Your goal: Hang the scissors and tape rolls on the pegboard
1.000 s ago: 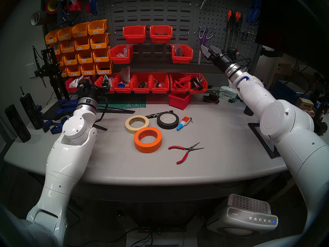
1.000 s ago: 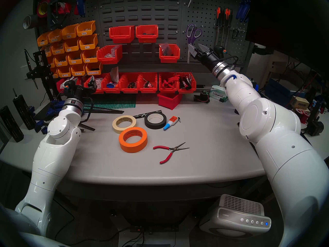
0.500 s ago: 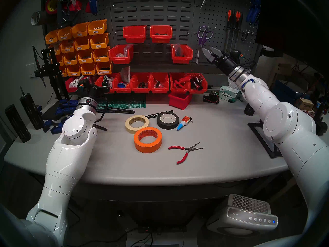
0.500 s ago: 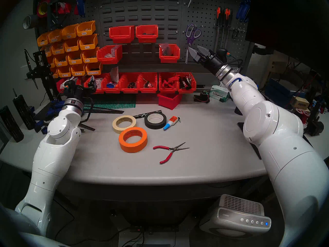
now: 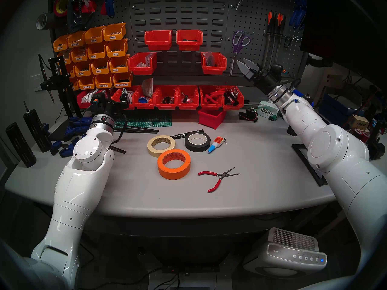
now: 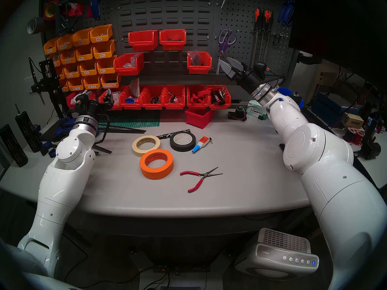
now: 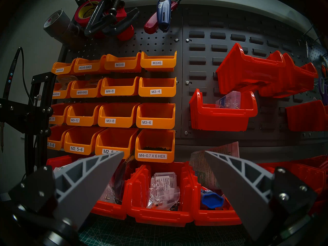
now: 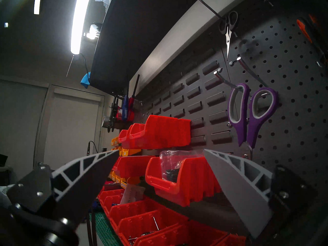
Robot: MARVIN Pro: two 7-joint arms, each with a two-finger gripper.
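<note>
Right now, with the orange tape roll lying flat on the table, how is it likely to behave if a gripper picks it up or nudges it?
The orange tape roll lies flat on the table, so a nudge should slide it, not roll it. Its thick wound wall looks stiff enough to pinch without collapsing. It nearly touches the cream roll, which a push that way would probably shift.

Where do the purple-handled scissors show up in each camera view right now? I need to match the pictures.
Head stereo left: scissors hang upper right, on the pegboard.
Head stereo right: scissors upper right of centre, same hook.
Left wrist: only a purple sliver at the far right edge.
Right wrist: scissors at right, above the right claw.
Shared landmark: the red bin beside them, lower left.
</note>
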